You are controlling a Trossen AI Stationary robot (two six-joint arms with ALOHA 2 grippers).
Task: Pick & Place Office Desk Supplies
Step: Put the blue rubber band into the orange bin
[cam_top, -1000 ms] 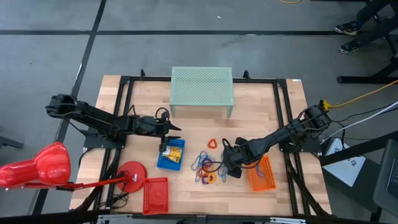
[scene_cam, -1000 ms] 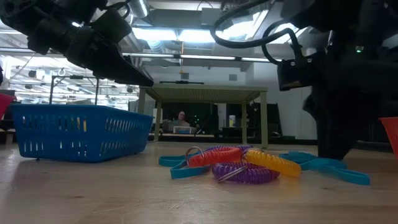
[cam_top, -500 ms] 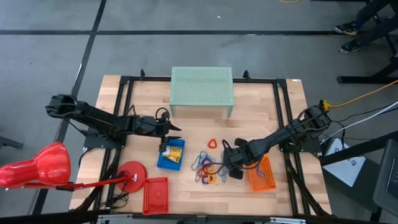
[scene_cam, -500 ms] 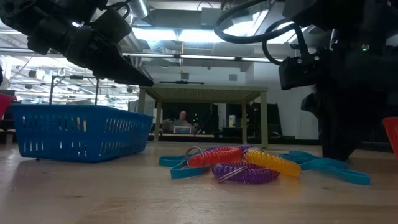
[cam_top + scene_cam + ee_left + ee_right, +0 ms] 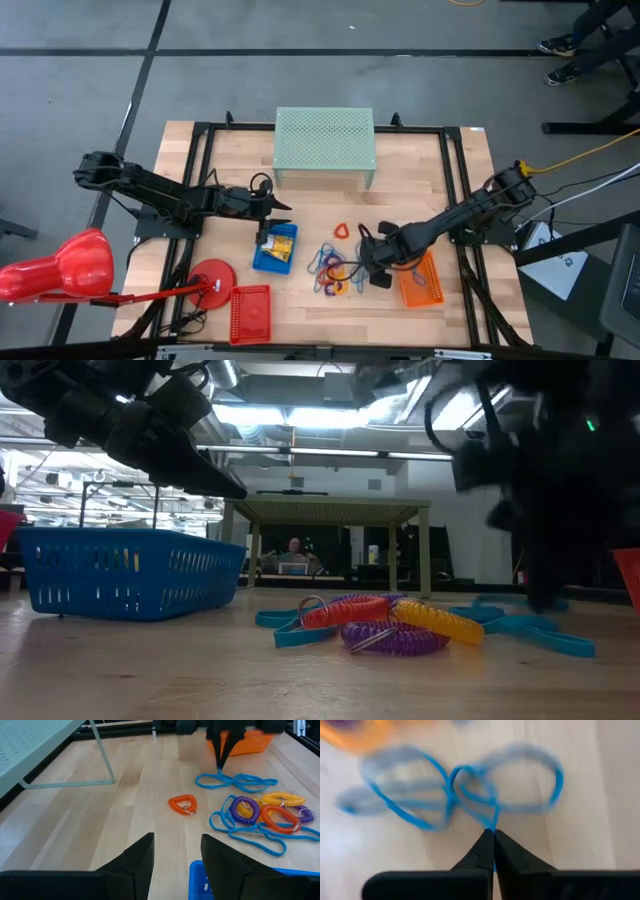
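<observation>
From above, the office supplies lie as a small heap of coiled red, orange, purple and yellow loops tangled with thin blue wire-like loops on the pale wooden table, between the blue rectangular mesh tray and the orange rectangular mesh tray. A single small orange-red coiled loop lies apart from the heap, nearer the pale green perforated metal shelf. Yellow-and-black blocky clips sit inside the blue tray. The right gripper reaches low across the table from the right edge, ending just beside the heap and next to the orange tray. The left gripper hangs above the far end of the blue tray. A red mesh tray and a red desk lamp stand at the near left.

At table height, the coils show as an orange, a purple and a yellow spiral resting on the wood, blue strands spreading out to the right beneath the blurred dark right arm.

The left wrist camera shows its fingers parted with bare wood between them, holding nothing. Beyond, the lone orange loop lies flat, and the other arm's tips touch down on the blue loops.

The right wrist camera shows its two fingertips pressed together, pinching a strand of the blue wire loops lying on the wood.
</observation>
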